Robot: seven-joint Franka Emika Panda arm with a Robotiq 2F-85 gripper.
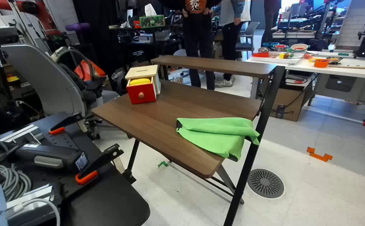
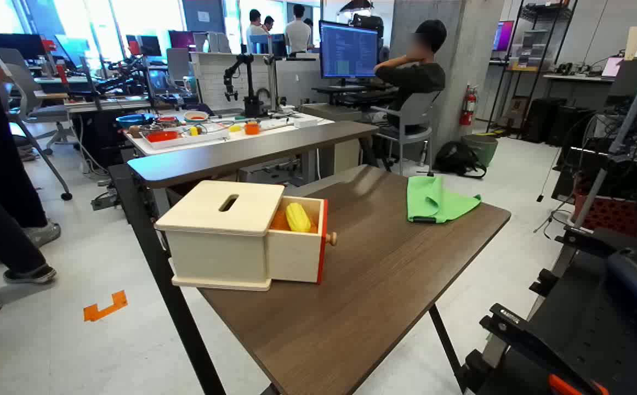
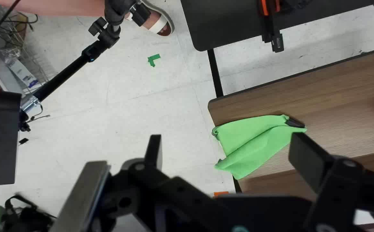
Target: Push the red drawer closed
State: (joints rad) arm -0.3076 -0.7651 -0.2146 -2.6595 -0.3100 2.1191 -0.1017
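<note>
One step, the approach, appears to be in hand: the gripper [image 3: 225, 151], spread wide and holding nothing, faces the green cloth [image 3: 254, 138]. The red drawer [image 1: 147, 91] stands partly pulled out of its wooden box [image 2: 217, 249] on the worktop [image 1: 182, 100], well apart from the gripper and outside the wrist view. Next, the gripper should align with the wooden knob [image 1: 141, 94] and push inward.
</note>
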